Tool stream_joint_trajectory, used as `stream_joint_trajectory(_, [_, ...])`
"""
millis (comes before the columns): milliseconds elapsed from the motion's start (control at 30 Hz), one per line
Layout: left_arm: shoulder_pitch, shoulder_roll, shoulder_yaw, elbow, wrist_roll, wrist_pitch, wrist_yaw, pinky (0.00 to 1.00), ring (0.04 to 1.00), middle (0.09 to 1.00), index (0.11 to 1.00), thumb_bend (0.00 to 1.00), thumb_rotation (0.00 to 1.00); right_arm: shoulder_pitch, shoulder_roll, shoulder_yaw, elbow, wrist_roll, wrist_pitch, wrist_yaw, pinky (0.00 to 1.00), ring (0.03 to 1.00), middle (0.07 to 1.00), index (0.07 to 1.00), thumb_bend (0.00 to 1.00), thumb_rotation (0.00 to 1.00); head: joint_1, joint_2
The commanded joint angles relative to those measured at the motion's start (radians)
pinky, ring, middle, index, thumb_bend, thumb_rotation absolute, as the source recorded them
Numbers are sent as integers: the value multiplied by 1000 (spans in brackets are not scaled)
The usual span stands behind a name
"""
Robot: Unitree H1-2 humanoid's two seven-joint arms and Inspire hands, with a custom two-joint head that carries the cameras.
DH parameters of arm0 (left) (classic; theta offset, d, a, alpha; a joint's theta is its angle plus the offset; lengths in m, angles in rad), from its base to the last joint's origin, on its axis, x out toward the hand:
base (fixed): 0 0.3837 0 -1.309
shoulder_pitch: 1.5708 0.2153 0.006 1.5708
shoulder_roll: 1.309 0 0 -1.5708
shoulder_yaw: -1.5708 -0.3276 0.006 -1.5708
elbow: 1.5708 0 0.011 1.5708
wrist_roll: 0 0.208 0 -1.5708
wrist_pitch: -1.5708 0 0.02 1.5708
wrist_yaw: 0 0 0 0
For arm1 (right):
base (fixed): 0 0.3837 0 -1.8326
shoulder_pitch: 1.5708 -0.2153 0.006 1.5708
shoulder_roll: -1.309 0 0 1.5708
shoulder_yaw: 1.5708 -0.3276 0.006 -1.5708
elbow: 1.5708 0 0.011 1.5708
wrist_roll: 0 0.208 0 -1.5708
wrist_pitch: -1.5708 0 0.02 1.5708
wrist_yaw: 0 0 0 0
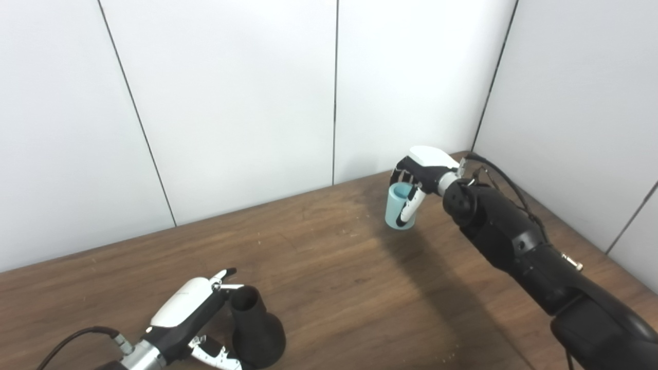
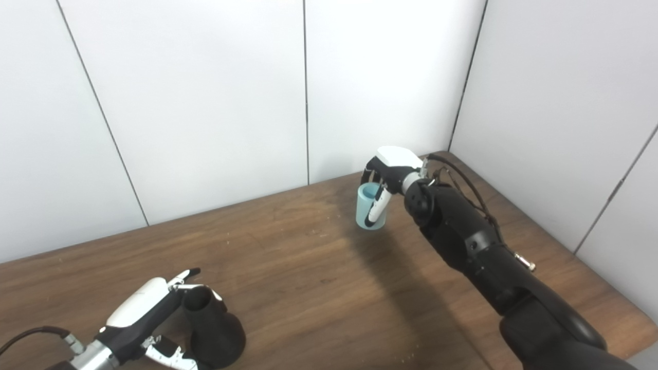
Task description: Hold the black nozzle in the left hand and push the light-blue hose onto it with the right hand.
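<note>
Black nozzle (image 1: 256, 329) sits lower left, my left hand (image 1: 193, 308) around it; right hand (image 1: 419, 177) is closing on the hose (image 1: 397, 208) upper right.

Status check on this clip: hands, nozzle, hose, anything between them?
Left hand around black nozzle, standing on table. Right hand closing on light-blue hose, far side. Parts well apart. Bare wood between them.

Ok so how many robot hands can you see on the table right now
2. The left hand is at the near left, wrapped around the black nozzle. The right hand is at the far right near the wall, closing on the light-blue hose.
</note>
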Motion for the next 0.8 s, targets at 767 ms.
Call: stream_joint_trajectory(767, [87,77,-57,61,90,79,-158,1000,600,471,489,526,0,-51,-23,-40,-40,27,1,-11,373,415,503,489,519,0,20,13])
